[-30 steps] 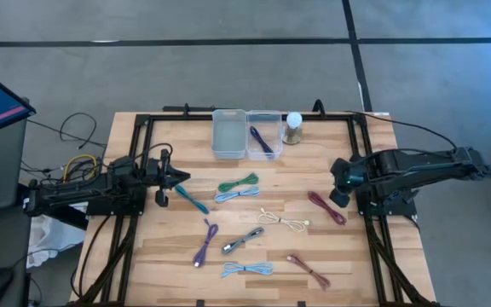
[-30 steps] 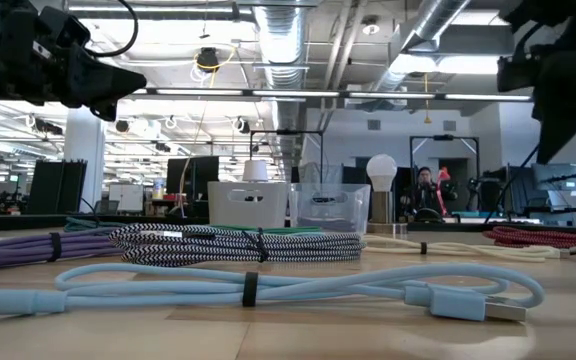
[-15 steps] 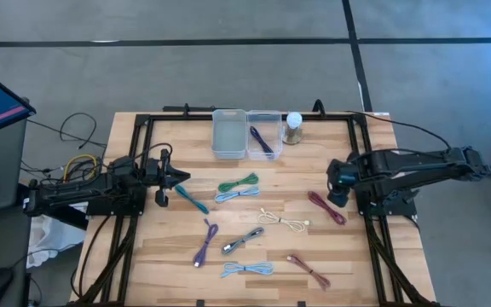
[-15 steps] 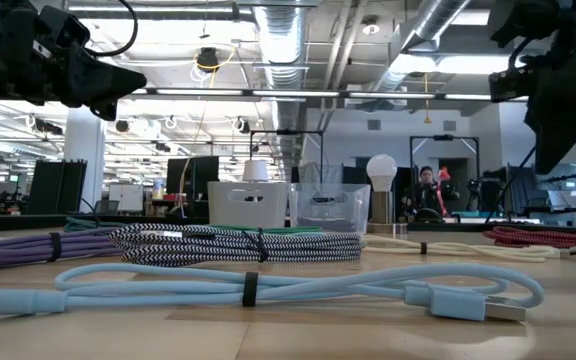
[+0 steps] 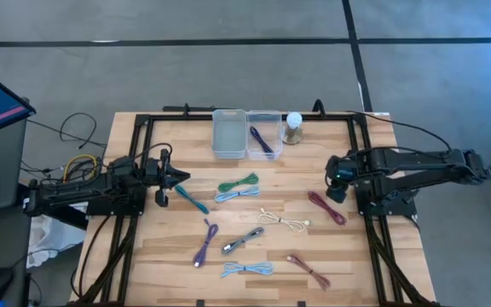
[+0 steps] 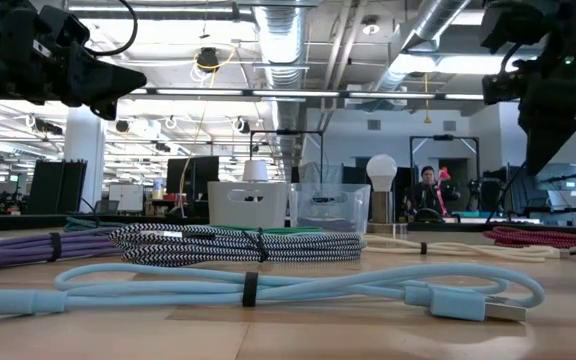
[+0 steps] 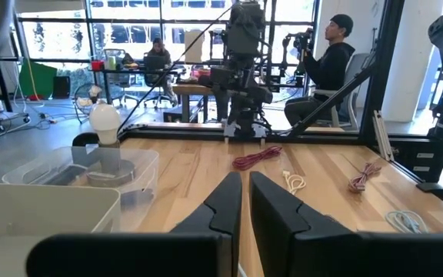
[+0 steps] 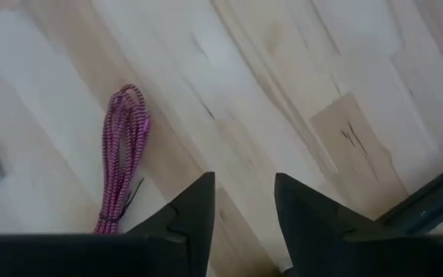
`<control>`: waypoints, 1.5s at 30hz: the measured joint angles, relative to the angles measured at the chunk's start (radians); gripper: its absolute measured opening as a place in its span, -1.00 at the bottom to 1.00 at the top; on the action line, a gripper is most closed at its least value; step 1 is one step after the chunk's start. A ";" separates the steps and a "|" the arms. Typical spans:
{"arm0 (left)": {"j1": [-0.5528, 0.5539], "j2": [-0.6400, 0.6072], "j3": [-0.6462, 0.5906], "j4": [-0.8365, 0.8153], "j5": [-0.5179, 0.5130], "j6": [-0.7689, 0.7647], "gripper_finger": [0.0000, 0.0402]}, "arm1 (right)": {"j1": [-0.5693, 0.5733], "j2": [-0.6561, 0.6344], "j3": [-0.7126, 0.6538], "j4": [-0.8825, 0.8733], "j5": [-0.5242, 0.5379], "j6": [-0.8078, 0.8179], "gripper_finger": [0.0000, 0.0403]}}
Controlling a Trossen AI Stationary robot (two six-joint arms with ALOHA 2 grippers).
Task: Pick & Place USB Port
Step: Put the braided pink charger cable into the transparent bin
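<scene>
Overhead, ducts (image 6: pixel 278 40) above wooden table (image 5: pixel 314 247).

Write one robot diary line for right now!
right gripper: open, empty, above bare table beside pink cable | left gripper: shut, empty, waiting at left side | bin: one purple cable

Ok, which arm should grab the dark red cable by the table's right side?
The right. Its pincer hangs open and empty just beside the dark red cable, which lies at the left of its wrist view. The left pincer is shut, waiting across the table near the teal cable.
</scene>
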 joint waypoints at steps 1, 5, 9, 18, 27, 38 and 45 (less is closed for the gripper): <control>0.000 0.000 0.000 0.000 0.000 0.000 -0.86 | -0.009 0.000 0.000 -0.001 -0.001 0.013 -0.32; 0.000 0.000 0.000 0.000 0.000 0.000 -0.86 | -0.049 0.000 -0.003 -0.004 -0.020 0.056 -0.20; 0.000 0.000 0.000 0.000 0.000 0.000 -0.86 | -0.093 0.020 -0.011 -0.010 0.037 0.126 -0.08; 0.000 0.000 0.000 -0.001 0.000 0.000 -0.86 | -0.121 0.131 -0.011 0.116 -0.175 0.071 -0.02; 0.000 0.000 0.000 -0.002 0.000 0.000 -0.86 | -0.002 0.276 -0.011 0.150 -0.415 0.066 -0.19; 0.000 0.000 0.000 -0.002 0.000 0.000 -0.86 | 0.125 0.497 -0.012 0.229 -0.361 0.117 -0.22; 0.000 0.000 0.000 -0.002 0.000 0.000 -0.86 | 0.158 0.596 -0.007 0.249 -0.352 0.115 -0.35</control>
